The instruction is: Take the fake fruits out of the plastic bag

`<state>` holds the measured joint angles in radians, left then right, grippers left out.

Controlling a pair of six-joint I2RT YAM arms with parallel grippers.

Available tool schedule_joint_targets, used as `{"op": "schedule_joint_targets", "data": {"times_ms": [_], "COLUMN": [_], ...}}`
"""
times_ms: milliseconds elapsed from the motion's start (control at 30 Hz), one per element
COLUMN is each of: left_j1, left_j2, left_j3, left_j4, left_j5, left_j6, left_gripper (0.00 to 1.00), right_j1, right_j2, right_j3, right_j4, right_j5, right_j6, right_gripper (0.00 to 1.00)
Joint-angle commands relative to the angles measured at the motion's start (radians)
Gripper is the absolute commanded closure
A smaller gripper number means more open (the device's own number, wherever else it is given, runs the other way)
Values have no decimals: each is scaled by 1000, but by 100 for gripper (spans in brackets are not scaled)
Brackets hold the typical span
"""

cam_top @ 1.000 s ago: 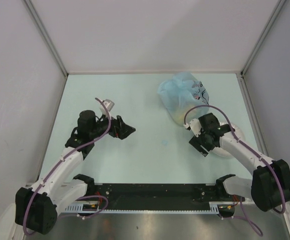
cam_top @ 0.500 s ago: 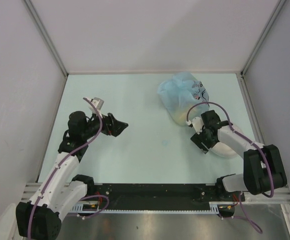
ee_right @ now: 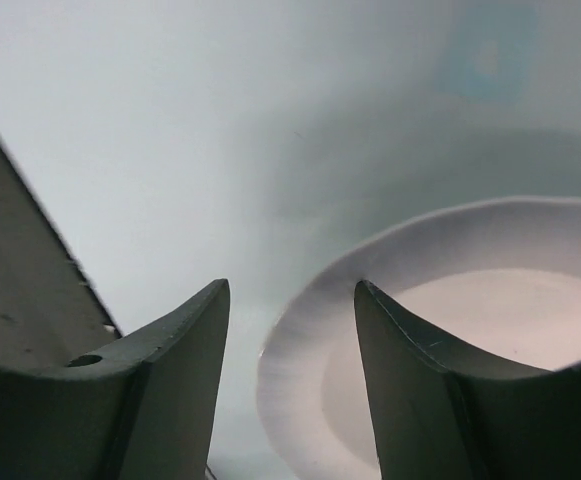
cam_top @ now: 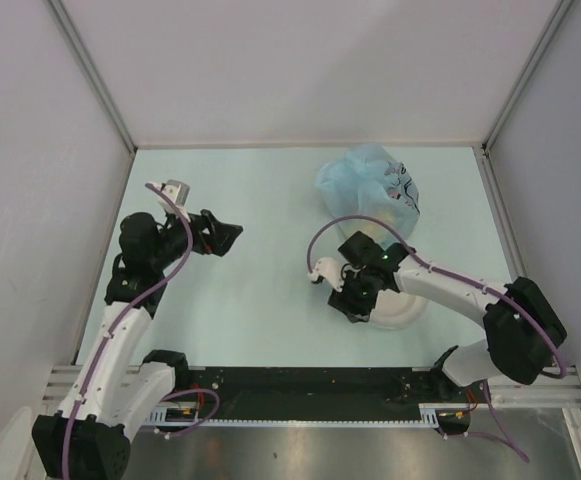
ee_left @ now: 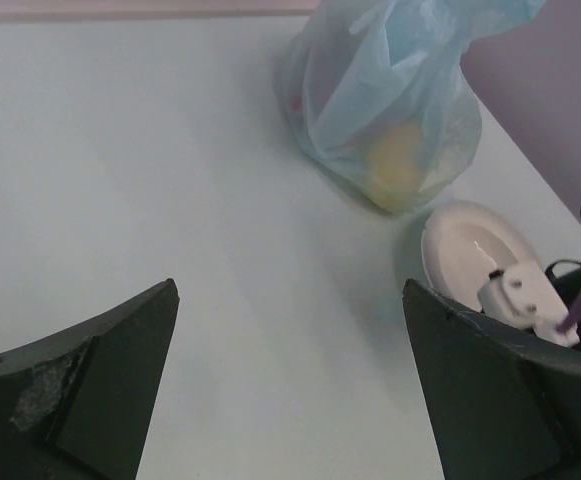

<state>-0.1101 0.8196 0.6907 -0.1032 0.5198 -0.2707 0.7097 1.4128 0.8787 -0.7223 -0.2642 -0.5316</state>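
Lying near the far right corner of the table (cam_top: 270, 190), the plastic bag (cam_top: 367, 185) is seen with a yellow fruit (ee_left: 395, 165) inside. Beside it, the rim of the white plate (cam_top: 405, 305) is straddled by the parted jaws of the right gripper (cam_top: 348, 305); the left gripper (cam_top: 232, 237) is held wide open.

Words to read: none in any view.
Plastic bag (cam_top: 362, 185): it has dark and pinkish drawings (cam_top: 400, 190) printed on its right side. They are too small and crinkled to show any letters or numbers.
Same bag from the left wrist (ee_left: 390, 100): only plain blue plastic shows, with no print that can be read.
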Motion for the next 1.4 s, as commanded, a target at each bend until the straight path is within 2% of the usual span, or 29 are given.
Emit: {"op": "schedule_joint_targets", "data": {"times_ms": [0, 100, 267, 367, 467, 567, 633, 667, 700, 800, 867, 967, 1067, 1200, 1300, 1367], "left_j1": [18, 27, 53, 62, 63, 18, -98, -144, -230, -356, -394, -434, -473, -533, -560, -565], "left_j2": [0, -14, -43, -43, -4, 81, 150, 176, 211, 373, 490, 631, 786, 941, 1044, 1082], "left_j3": [64, 34, -20, -56, -92, -126, -117, -111, -100, -91, -76, -10, 59, 174, 272, 315], "left_j4": [-1, -3, -18, -9, 83, 187, 226, 255, 276, 399, 471, 560, 655, 672, 562, 543], "left_j5": [-30, -24, -17, -27, 47, 149, 178, 183, 187, 229, 233, 268, 298, 315, 252, 241], "left_j6": [31, -10, -65, -108, -177, -284, -256, -236, -222, -293, -335, -445, -521, -541, -516, -512], "left_gripper": [1, 1, 2, 2, 4, 8, 11, 15, 17, 23, 26, 29, 33, 39, 41, 46], "right_j1": [154, 229, 235, 166, 35, -111, -185, -196, -208, -301, -422, -534, -658, -754, -824, -857], "right_j2": [61, 141, 187, 106, 29, -89, -167, -187, -225, -271, -317, -371, -428, -475, -498, -506], "right_j3": [101, 169, 351, 367, 368, 388, 405, 408, 408, 398, 399, 399, 387, 345, 318, 312], "right_j4": [23, 75, 55, 35, 1, 1, 7, 7, 1, -20, -14, -23, -39, -28, -6, -2], "right_j5": [-130, -133, -110, -116, -127, -97, -69, -46, -31, -36, -44, -49, -116, -165, -187, -205], "right_j6": [61, 58, 65, 111, 189, 266, 292, 289, 279, 281, 307, 323, 369, 415, 441, 469], "right_gripper": [41, 40, 36, 34, 33, 32, 30, 29, 28, 28, 28, 27, 27, 27, 26, 26]}}
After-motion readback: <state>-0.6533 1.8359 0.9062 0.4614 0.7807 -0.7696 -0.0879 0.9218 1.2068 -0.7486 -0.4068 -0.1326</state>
